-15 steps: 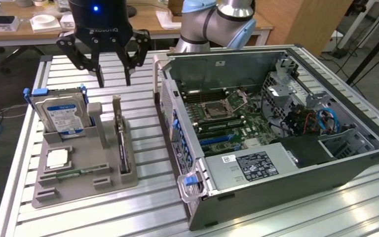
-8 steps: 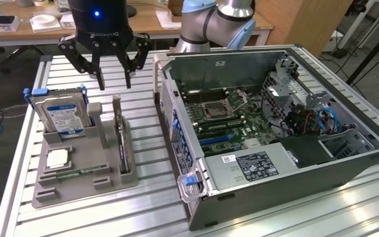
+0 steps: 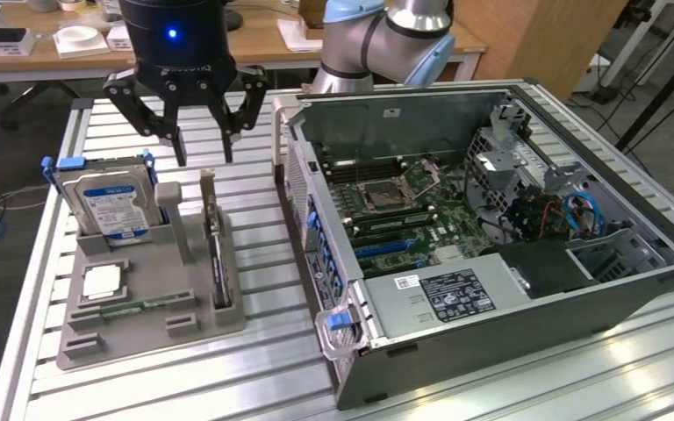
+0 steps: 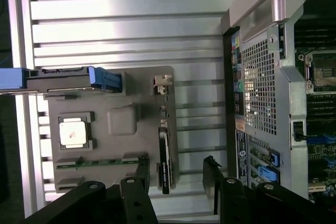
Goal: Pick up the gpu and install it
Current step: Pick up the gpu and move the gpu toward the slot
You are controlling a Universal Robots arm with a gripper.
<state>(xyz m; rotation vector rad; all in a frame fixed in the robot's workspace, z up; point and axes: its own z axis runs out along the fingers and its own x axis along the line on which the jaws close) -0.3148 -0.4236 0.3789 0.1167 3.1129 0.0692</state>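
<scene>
Found the gpu (image 3: 214,254) standing on edge in a slot of the grey holder (image 3: 138,329), left of centre in the exterior view, beside the open computer case (image 3: 490,263). Judged it kept upright to offer its top edge for pinching. Saw the gripper (image 3: 204,147) hovering above its far end, spread wide, holding and touching nothing.

Wooden desk (image 3: 261,54) behind slatted table (image 3: 255,368)
</scene>
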